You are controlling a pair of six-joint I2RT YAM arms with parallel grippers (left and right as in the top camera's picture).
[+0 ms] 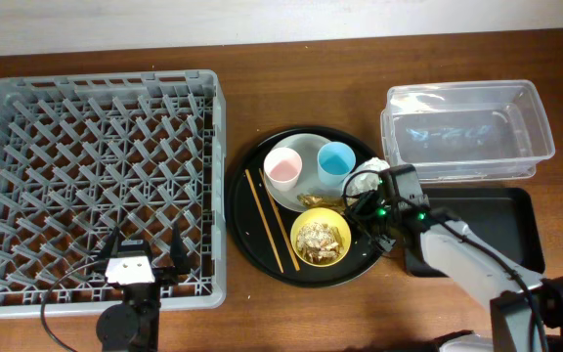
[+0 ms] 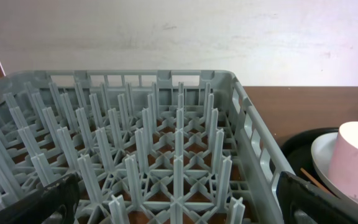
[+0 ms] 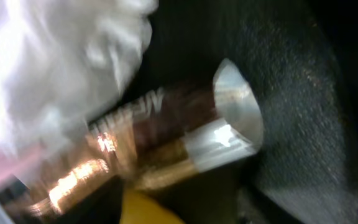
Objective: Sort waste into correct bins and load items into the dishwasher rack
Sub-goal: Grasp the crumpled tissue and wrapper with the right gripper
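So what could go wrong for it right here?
The right end effector sits close among crowded things on the round black tray. The white tissue and foil wrapper lie close together, so it might grab both, though they may need sorting apart. It could also nudge the yellow bowl close by and spill its food scraps.

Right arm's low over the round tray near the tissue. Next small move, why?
Likely ease the right gripper onto the foil wrapper and close: the wrist view shows it close up, beside the tissue, with no grip evident.
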